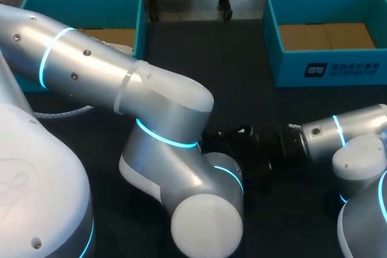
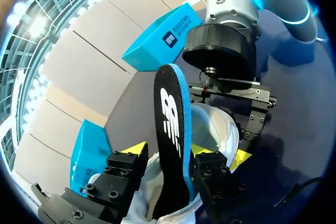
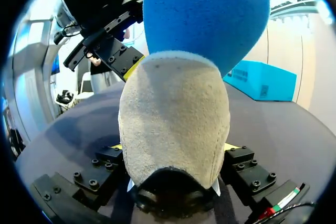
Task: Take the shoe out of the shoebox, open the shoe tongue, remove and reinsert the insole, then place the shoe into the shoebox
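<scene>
Evidently, the insole [image 2: 170, 108] is clamped upright between jaws of the left gripper [image 2: 168, 153]; just ahead, the shoe [image 3: 173, 119] is gripped at its heel by the right gripper [image 3: 173, 148].

1. A white logo is printed on the black insole [image 2: 169, 129], upright between the left gripper [image 2: 168, 153] fingers.
2. A dark label with white print is on the teal shoebox [image 2: 167, 38] ahead of them, too small to read.

The silver left arm [image 1: 121, 77] bends across toward the middle, and its yellow-tipped left pincer [image 2: 168, 149] pinches the black, blue-edged insole [image 2: 170, 124]. The silver right arm [image 1: 344, 128] lies low, with the yellow-tipped right pincer [image 3: 173, 146] clamped on the grey-heeled white shoe [image 3: 173, 114].
</scene>
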### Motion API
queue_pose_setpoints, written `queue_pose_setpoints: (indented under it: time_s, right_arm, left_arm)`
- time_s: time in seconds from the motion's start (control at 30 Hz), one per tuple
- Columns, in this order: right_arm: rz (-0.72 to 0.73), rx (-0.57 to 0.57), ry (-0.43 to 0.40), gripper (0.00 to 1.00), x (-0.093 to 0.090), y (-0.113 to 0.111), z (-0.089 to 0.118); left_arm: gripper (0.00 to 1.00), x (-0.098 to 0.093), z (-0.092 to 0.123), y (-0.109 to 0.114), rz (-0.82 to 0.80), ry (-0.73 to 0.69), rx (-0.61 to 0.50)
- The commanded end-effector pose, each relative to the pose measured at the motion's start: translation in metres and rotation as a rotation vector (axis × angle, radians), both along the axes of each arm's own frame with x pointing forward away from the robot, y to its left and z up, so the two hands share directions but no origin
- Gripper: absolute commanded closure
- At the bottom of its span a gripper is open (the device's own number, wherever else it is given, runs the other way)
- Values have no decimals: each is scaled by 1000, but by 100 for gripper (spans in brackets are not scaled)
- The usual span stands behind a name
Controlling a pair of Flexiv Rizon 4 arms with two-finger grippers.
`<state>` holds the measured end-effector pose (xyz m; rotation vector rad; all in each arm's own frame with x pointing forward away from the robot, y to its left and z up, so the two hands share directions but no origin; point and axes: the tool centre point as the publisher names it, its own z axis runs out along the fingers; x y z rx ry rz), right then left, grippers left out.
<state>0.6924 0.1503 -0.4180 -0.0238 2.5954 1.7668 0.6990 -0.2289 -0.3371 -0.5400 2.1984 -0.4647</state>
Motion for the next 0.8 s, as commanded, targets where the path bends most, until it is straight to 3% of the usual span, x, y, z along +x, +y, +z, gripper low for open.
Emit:
queue_pose_setpoints:
  time_s: [0.03, 0.8]
  right_arm:
    - [-1, -3, 0, 100, -4, 2, -5]
    - [-1, -3, 0, 100, -4, 2, -5]
  left_arm:
    - [55, 8, 3, 7, -20, 20, -13]
    - [74, 10, -2, 2, -81, 54, -26]
